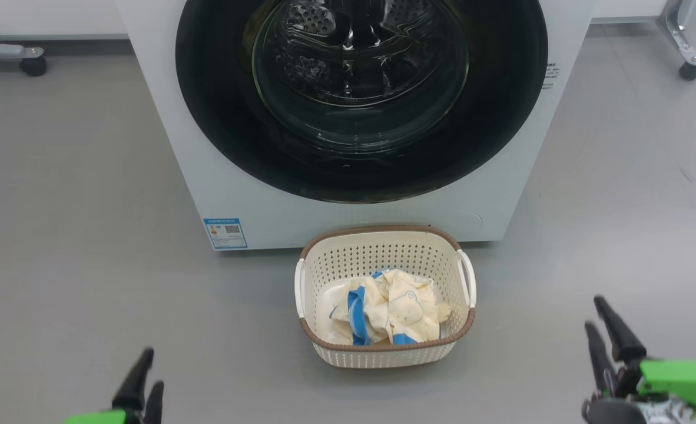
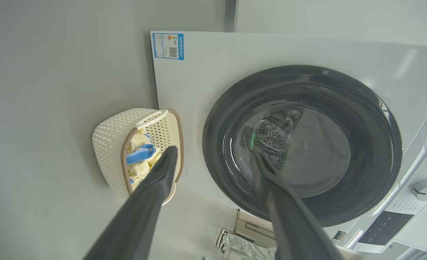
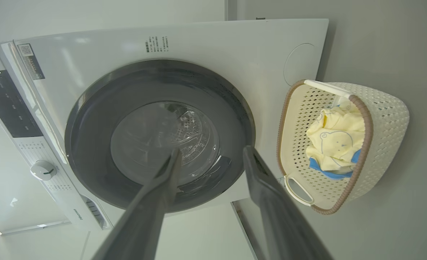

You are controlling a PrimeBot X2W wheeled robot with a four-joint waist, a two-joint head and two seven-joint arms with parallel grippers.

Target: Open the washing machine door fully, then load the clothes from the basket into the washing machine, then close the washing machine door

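The white washing machine (image 1: 165, 118) stands ahead with its washing machine door (image 1: 501, 118) shut, black rim around a clear glass bowl. On the floor right in front of it sits the cream basket (image 1: 383, 228), holding the pale yellow clothes (image 1: 389, 306) with blue trim. My left gripper (image 1: 153, 368) is low at the left, well short of the basket, and its fingers stand apart and empty in the left wrist view (image 2: 212, 151). Over at the lower right, my right gripper (image 1: 593, 312) is open and empty (image 3: 211, 150).
Grey floor lies around the washer and basket. Wheeled frame legs stand at the back left (image 1: 30, 62) and back right (image 1: 692, 68). The washer's control knob (image 2: 426, 189) sits on its top panel.
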